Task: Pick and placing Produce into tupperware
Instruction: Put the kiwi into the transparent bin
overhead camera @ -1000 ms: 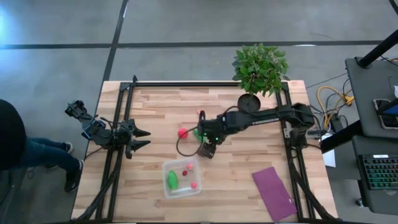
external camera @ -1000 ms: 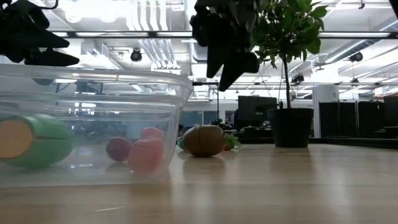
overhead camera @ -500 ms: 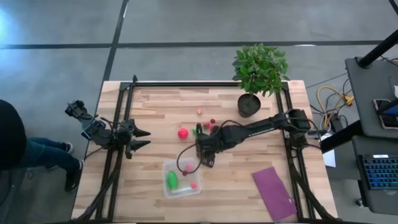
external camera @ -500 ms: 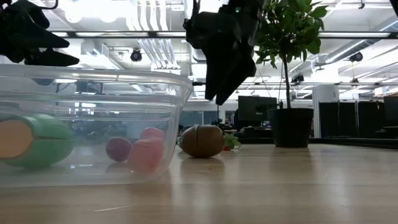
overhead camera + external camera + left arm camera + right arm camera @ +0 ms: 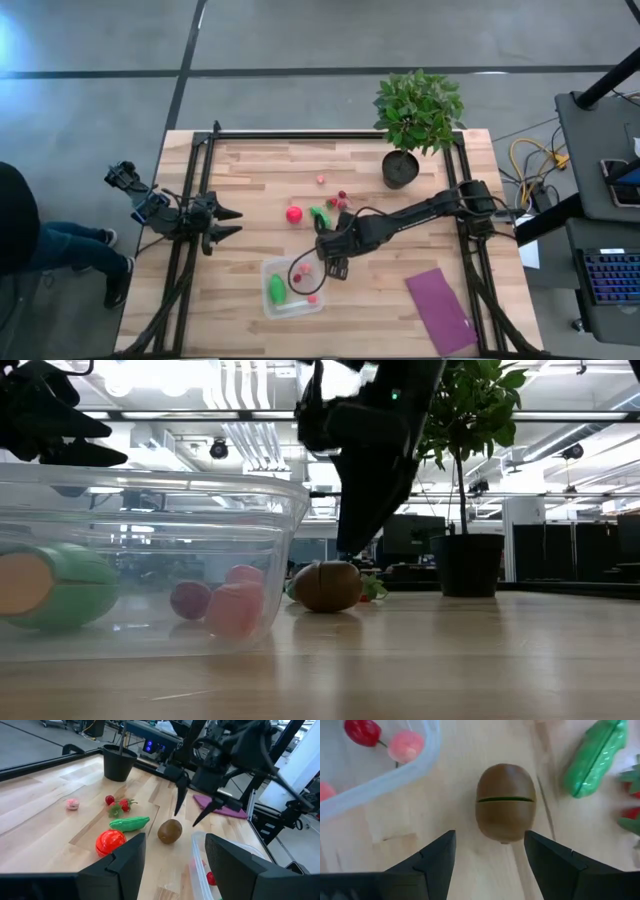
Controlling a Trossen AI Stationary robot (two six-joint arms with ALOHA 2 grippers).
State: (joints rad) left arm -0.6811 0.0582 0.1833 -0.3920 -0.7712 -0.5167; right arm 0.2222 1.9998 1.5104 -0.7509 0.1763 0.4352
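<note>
The brown oval (image 5: 505, 802) lies on the wood beside the clear tupperware (image 5: 292, 287), and also shows in the low view (image 5: 327, 586). My right gripper (image 5: 487, 845) hangs open just above it, fingers pointing down (image 5: 192, 812); in the high view (image 5: 335, 264) it hides the oval. The tupperware holds one green oblong piece (image 5: 277, 288) and small red and pink bits (image 5: 303, 269). The red ball (image 5: 294, 213), the other green piece (image 5: 320, 214) and tiny red bits (image 5: 340, 198) lie on the table farther off. My left gripper (image 5: 230, 222) waits open at the table's left edge.
A potted plant (image 5: 415, 112) stands at the far right of the table. A flat purple cloth (image 5: 440, 310) lies near the right near corner. Black frame rails (image 5: 190, 230) run along both sides. A person (image 5: 20, 235) stands left of the table.
My right gripper has moved toward the table's near edge and come down over the brown oval, staying open. The oval and the other produce have not moved.
</note>
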